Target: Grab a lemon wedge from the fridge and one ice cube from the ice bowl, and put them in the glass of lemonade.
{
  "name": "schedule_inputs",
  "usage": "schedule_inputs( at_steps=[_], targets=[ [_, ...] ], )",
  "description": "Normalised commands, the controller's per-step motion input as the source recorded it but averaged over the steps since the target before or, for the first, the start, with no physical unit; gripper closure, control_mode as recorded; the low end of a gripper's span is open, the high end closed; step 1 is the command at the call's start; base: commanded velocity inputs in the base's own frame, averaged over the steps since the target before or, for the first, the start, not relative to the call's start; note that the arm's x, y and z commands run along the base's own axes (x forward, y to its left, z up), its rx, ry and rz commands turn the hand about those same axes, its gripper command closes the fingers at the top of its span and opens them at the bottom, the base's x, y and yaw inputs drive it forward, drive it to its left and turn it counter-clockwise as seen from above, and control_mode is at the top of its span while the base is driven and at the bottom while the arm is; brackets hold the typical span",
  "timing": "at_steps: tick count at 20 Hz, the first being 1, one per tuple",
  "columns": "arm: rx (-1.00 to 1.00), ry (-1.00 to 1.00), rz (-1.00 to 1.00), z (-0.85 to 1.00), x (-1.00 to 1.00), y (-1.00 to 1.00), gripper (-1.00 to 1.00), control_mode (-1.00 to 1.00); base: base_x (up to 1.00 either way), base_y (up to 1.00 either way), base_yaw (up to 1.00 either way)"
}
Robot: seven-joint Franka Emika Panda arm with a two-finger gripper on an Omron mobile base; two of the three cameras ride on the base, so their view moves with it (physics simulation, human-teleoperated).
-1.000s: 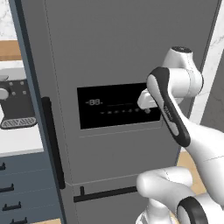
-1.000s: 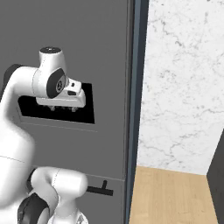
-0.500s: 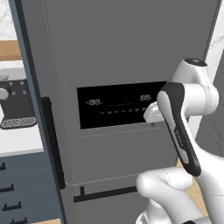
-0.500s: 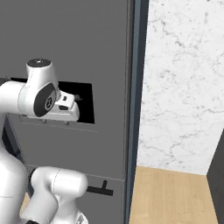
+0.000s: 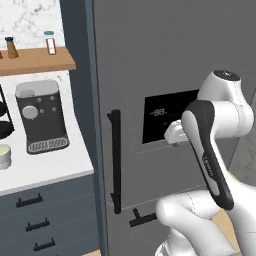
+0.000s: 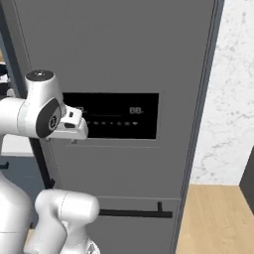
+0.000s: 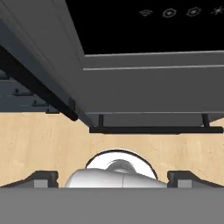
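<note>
In the left base view we face the fridge [image 5: 150, 60], its door shut, with the vertical black bar handle [image 5: 115, 160] at the door's left edge and the black display panel [image 5: 162, 117] partly behind our arm; the tool [image 5: 174, 134] sits close in front of that panel. To the left, a counter [image 5: 45, 167] carries a grey coffee machine [image 5: 41, 116], and a wooden shelf [image 5: 35, 59] above holds two small bottles whose labels are too small to read. In the right base view the tool [image 6: 74, 130] hovers at the panel's [image 6: 119, 115] left part; the panel shows pale digits that look like "88" and a row of small marks, no brand name. A horizontal bar handle [image 6: 134, 213] lies on the lower drawer. In the hand view the finger tips [image 7: 41, 178] stand wide apart with nothing between them, looking down past the drawer handle [image 7: 155, 129] to the wooden floor [image 7: 43, 140]. The lemon wedge must be behind the closed door. We judge the risk to be bumping the panel, or hooking the lower drawer handle instead of the door handle.
</note>
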Motion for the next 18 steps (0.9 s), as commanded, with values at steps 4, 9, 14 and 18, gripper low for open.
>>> schedule_inputs(
  at_steps=[4, 9, 14, 18],
  targets=[
    [0.00, 0.00, 0.00, 0.00, 0.00, 0.00, -1.00, 1.00, -0.22, 0.62, -0.52],
    [0.00, 0.00, 0.00, 0.00, 0.00, 0.00, -1.00, 1.00, -0.11, 0.59, -0.33],
    [0.00, 0.00, 0.00, 0.00, 0.00, 0.00, -1.00, 1.00, -0.23, 0.36, -0.08],
    [0.00, 0.00, 0.00, 0.00, 0.00, 0.00, -1.00, 1.00, -0.49, 0.08, 0.02]
  ],
)
